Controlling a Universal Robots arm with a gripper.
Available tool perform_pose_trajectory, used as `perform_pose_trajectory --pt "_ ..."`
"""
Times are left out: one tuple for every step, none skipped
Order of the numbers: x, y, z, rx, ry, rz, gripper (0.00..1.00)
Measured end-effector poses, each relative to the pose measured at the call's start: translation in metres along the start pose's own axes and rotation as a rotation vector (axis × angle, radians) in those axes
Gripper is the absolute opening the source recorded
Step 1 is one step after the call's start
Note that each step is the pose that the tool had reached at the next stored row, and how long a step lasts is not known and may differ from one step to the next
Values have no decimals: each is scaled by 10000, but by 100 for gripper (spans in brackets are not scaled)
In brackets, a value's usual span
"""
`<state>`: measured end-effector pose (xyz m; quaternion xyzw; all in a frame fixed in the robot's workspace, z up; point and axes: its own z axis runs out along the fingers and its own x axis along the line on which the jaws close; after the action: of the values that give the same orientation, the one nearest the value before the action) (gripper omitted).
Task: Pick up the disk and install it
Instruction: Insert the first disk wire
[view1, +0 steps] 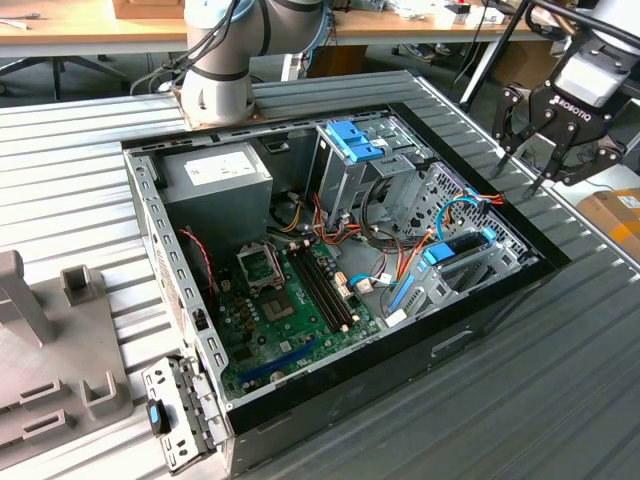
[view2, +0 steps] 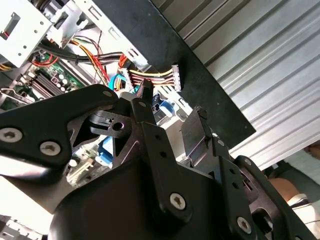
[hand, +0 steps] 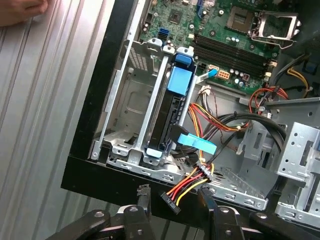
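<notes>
black metal gripper (view1: 545, 150) on the robot arm hangs with its fingers spread apart and nothing between them. it is on the exterior view's right, above the ribbed grey metal table (view1: 90, 170) and just outside the far right edge of the open black desktop computer case (view1: 460, 345).

in the first wrist view one of its fingertips (hand: 144, 196) hovers over the case's black rim. a bundle of red, yellow and black wires (hand: 192, 177) with a black plug drapes across that rim close by.

the flat black rectangular disk (hand: 170, 112) with bright blue plastic rails stands on its edge in a slot of the bare grey metal drive bay (hand: 125, 100). the bay is inside the case at the exterior view's right. a blue tab shows at each end of the disk. the disk is near the gripper but not touching it.

left of the bay lies the green motherboard (view1: 285, 300). further back stands a tall grey metal cage topped by a ribbed blue plastic clip (view1: 352, 140). a big grey box with a white label (view1: 215, 180) sits at the far left of the case.
</notes>
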<state>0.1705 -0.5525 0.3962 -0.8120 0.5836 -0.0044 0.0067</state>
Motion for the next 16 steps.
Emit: perform_pose_trajectory --pt "1 -4 2 0 -2 -41 50" --pt "1 -5 2 0 -1 -46 50" --pt "1 -5 1 0 -1 -46 50" --pt "2 -5 2 0 -1 -48 50" --pt "2 -6 2 0 -1 -50 50" --pt "2 -6 2 0 -1 -52 50" --pt "2 -6 2 0 -2 -52 50" --pt "2 -6 2 0 -2 -52 50" --pt "2 -6 2 0 -2 -52 50" --pt "2 -6 2 0 -1 -52 50" --pt "2 -6 2 0 -2 -53 50" --pt "2 -6 2 0 -1 -52 50" --pt "2 -6 2 0 -1 -53 50" --pt "2 -6 2 0 -1 -53 50" --pt "2 -6 2 0 -2 -53 50" --pt "2 -6 2 0 -2 -53 50"
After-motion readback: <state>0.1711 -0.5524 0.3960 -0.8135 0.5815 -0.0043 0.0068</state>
